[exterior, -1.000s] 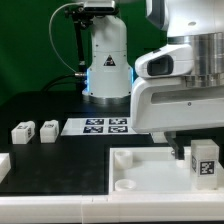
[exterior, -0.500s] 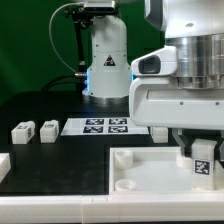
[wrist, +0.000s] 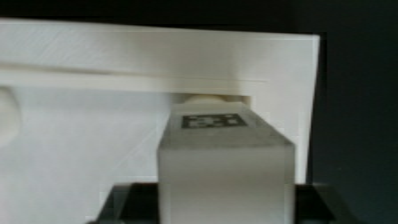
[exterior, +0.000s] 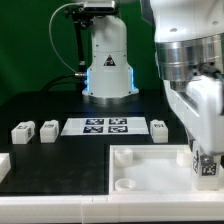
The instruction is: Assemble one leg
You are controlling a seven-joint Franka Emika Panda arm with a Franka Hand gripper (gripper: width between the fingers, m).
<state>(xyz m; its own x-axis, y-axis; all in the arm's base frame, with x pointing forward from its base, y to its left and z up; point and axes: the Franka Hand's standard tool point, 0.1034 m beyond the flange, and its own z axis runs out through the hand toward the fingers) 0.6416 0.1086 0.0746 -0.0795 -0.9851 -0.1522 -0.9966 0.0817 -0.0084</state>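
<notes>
In the exterior view, the big white arm fills the 3 o'clock side. Its gripper [exterior: 207, 163] is low at 4 o'clock, and its jaws hold the leg [exterior: 207, 168] tight, right over the white panel [exterior: 150, 165]. Two more legs [exterior: 34, 131] sit on the dark surface [exterior: 50, 105] at 9 o'clock. The marker board [exterior: 96, 126] lies in the middle. Another leg [exterior: 158, 128] sits just beside it.

In the wrist view, the leg [wrist: 221, 150] stands against the white panel [wrist: 107, 80], tag showing.

Glossy white rounded arm [exterior: 190, 70], blue-lit base [exterior: 106, 72], black cable [exterior: 78, 40].
</notes>
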